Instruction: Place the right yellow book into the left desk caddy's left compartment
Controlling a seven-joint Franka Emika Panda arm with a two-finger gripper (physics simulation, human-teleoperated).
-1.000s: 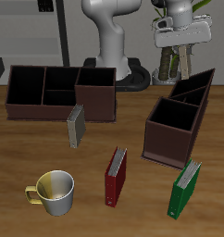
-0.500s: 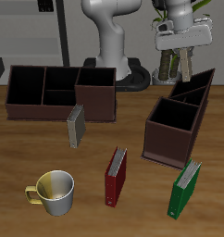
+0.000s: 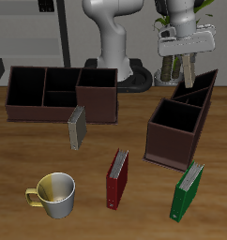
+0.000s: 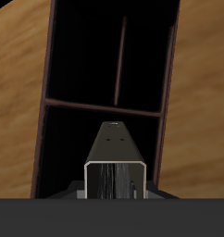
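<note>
We record the worktop as a wood-grain surface carrying all items. At its back stands a wide brown caddy with slanted-top compartments. Nearer the other side stands the left desk caddy, dark maroon-brown, with a tall square bin toward the front edge and narrow slanted slots behind it.

The hand hangs above the slanted slots, closed on the right yellow book, which hangs upright and clear of the caddy. In the wrist view we see the book end-on, pointing down at the caddy's dark compartments.

Smaller items stand apart on the worktop: a pale mug near the front edge, a green book, a red book, and an olive-grey book before the wide caddy.
</note>
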